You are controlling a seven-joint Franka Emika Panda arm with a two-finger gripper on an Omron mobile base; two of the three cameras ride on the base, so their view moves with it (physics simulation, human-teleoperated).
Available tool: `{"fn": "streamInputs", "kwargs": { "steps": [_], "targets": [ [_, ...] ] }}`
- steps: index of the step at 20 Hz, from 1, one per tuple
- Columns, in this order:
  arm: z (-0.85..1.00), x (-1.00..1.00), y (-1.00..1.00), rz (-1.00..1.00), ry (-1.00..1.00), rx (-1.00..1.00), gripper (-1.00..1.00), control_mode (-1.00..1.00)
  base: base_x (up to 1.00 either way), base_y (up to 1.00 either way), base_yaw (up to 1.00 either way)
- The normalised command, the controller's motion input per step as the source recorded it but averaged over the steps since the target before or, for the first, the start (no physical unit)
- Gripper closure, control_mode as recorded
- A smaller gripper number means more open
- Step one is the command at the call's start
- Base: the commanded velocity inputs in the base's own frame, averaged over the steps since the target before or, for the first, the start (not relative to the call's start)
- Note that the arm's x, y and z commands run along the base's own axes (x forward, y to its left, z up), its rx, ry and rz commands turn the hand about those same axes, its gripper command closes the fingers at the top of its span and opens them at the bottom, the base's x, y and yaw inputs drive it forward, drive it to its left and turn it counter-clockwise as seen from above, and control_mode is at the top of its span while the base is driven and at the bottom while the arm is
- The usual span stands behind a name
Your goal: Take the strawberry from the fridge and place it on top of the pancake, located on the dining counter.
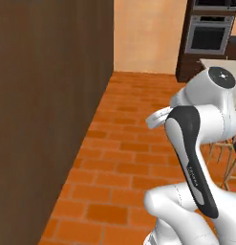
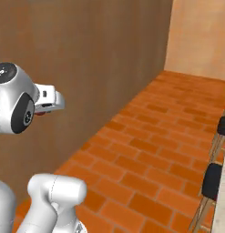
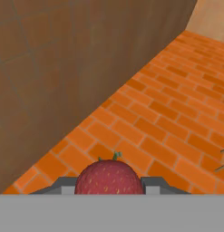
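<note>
here the brown wall (image 3: 63, 68) fills the left, the brick floor (image 3: 177, 99) runs right. the tool (image 3: 109, 185) is closed on the strawberry (image 3: 109, 177), carried above the floor. the grip looks shallow on round fruit, so a jolt while driving could likely shake it loose.

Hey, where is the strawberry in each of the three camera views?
Hand view: the strawberry sits bottom centre, clamped in the gripper.
Right base view: a red speck at the left edge, under the white hand.
Left base view: hidden behind the hand, near mid-frame.
Shared landmark: the orange brick floor running along the brown wall.
</note>
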Motion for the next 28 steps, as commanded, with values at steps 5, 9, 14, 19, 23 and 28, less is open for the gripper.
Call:
{"fn": "streamInputs", "kwargs": {
  "steps": [5, 9, 14, 19, 23, 28],
  "targets": [
    [0.00, 0.00, 0.00, 0.00, 0.00, 0.00, 1.00, 1.00, 0.25, -0.07, -0.80],
    [0.00, 0.00, 0.00, 0.00, 0.00, 0.00, 1.00, 1.00, 0.38, 0.00, -0.75],
    [0.00, 0.00, 0.00, 0.00, 0.00, 0.00, 1.00, 1.00, 0.43, 0.13, -0.76],
    [0.00, 0.00, 0.00, 0.00, 0.00, 0.00, 1.00, 1.00, 0.67, 0.49, -0.71],
    [0.00, 0.00, 0.00, 0.00, 0.00, 0.00, 1.00, 1.00, 0.82, 0.91, -0.64],
    [0.00, 0.00, 0.00, 0.00, 0.00, 0.00, 1.00, 1.00, 0.74, 0.93, -0.55]
  ]
}}
